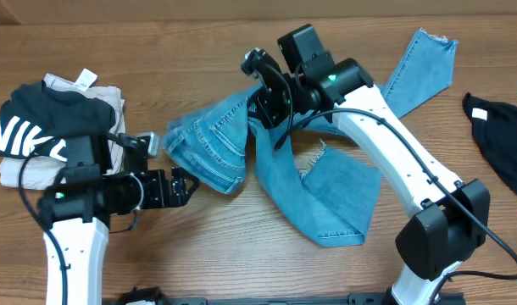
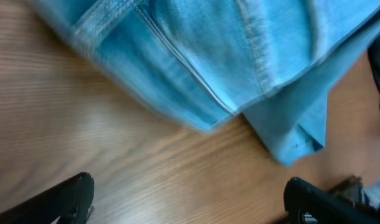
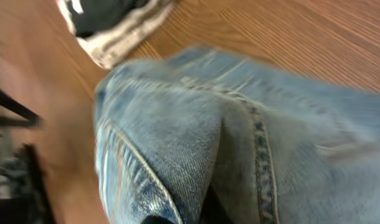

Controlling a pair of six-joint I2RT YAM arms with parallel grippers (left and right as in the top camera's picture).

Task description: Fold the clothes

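Stretching beneath both arms: one table (image 1: 199, 263) of brown, streaked wood grain, smooth and matte. Draped across it, one pair of jeans (image 1: 335, 199) in light-blue denim with heavy stitched seams and two long legs: one fanning out under the arm of the right gripper (image 1: 263, 93) and ending in a frayed hem, the other running off well behind that gripper. Waist end crumpled, stitched pocket showing, just ahead of the left gripper (image 1: 187, 185). Behind and beside the left gripper, a stack of two: one soft black top (image 1: 38, 127) with white lettering, on one beige garment (image 1: 21, 174). Far to the right of the right gripper, one limp black garment (image 1: 500, 135). Right gripper clamped on a raised bunch of the jeans. Left gripper spread wide, holding nothing, two dark fingers (image 2: 71, 199) flanking bare wood.
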